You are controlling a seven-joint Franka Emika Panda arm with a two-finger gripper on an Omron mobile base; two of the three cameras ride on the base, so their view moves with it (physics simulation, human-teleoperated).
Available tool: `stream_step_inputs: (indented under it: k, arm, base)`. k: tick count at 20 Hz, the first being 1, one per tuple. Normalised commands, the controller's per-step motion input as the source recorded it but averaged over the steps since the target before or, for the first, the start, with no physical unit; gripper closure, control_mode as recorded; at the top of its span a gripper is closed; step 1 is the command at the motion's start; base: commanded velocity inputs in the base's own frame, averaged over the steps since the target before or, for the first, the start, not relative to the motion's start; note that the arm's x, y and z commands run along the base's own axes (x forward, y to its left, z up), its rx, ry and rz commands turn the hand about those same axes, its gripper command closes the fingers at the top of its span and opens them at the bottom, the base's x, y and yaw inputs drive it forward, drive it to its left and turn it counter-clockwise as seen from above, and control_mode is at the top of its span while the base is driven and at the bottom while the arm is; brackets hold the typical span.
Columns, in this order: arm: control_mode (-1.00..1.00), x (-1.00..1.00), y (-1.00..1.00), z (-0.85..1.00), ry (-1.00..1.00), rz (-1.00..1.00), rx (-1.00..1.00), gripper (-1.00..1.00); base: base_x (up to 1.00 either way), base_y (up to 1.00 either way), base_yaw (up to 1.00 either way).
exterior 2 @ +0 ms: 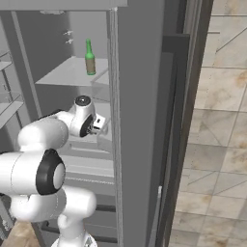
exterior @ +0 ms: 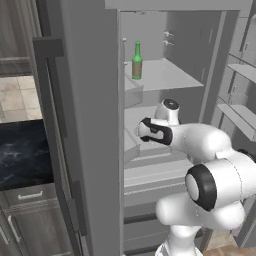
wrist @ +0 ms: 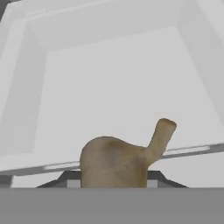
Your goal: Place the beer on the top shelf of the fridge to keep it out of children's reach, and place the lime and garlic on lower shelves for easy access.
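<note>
Close against the hand (wrist: 113,186), the garlic (wrist: 118,164) sits between the dark fingertips, its stalk slanting up and to the right in the hand view; the hand appears to pinch it, though the fingers are mostly hidden behind the bulb. Just beyond lies the front lip of a pale box-like bin (wrist: 118,87), open and plain inside, so the bulb hangs at its threshold and the coming release seems to need only a short advance over that lip. From the base views the arm reaches into the fridge (exterior: 90,125) at mid height, among the lower shelves (exterior: 150,170). Farther up, the beer (exterior: 137,61) stands upright on the top shelf (exterior: 165,75), well apart from the hand.
</note>
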Motion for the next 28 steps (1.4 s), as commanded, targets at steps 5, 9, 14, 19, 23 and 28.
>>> stream_step_inputs:
  k: [5, 9, 14, 19, 23, 28]
  arm:
    - [-1.0, 0.49, 0.03, -0.3, 0.02, 0.0, 0.0, 1.0]
    - [-1.0, 0.49, 0.04, -0.31, 0.0, 0.0, -0.01, 1.0]
    - [-1.0, 0.49, 0.04, -0.33, 0.0, 0.0, 0.0, 1.0]
    - [-1.0, 0.47, 0.05, -0.38, 0.0, 0.0, -0.01, 1.0]
    - [-1.0, 0.49, 0.07, -0.4, 0.0, 0.0, -0.01, 1.0]
    - [-1.0, 0.52, 0.08, -0.24, 0.0, 0.0, 0.0, -1.0]
  base:
    - [0.0, 0.0, 0.0]
    - [0.0, 0.0, 0.0]
    - [0.0, 0.0, 0.0]
    - [0.0, 0.0, 0.0]
    - [0.0, 0.0, 0.0]
    - [0.0, 0.0, 0.0]
